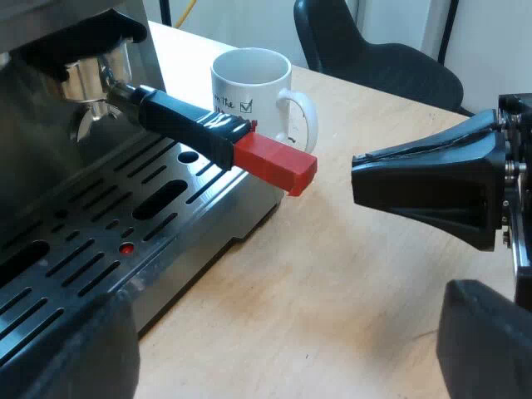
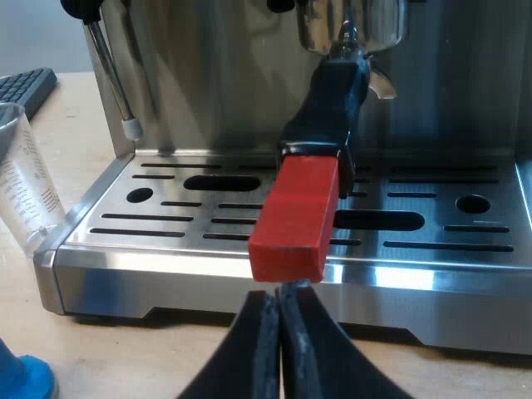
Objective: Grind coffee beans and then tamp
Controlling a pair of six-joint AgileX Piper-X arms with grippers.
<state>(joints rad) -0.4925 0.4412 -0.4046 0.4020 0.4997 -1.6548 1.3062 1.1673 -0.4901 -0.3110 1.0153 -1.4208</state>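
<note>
Mug [image 1: 249,87] stands before wide left claw [image 1: 287,337]; measuring glass [image 2: 25,183] before pinched-shut right claw [image 2: 278,303].

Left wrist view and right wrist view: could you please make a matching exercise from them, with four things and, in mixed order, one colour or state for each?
Things:
1. mug
2. measuring glass
3. holder handle's end
4. right gripper

Colours or states:
A. red
B. fingers shut together
C. white
D. clear, with printed marks

Pairs: 1-C, 2-D, 3-A, 4-B.
</note>
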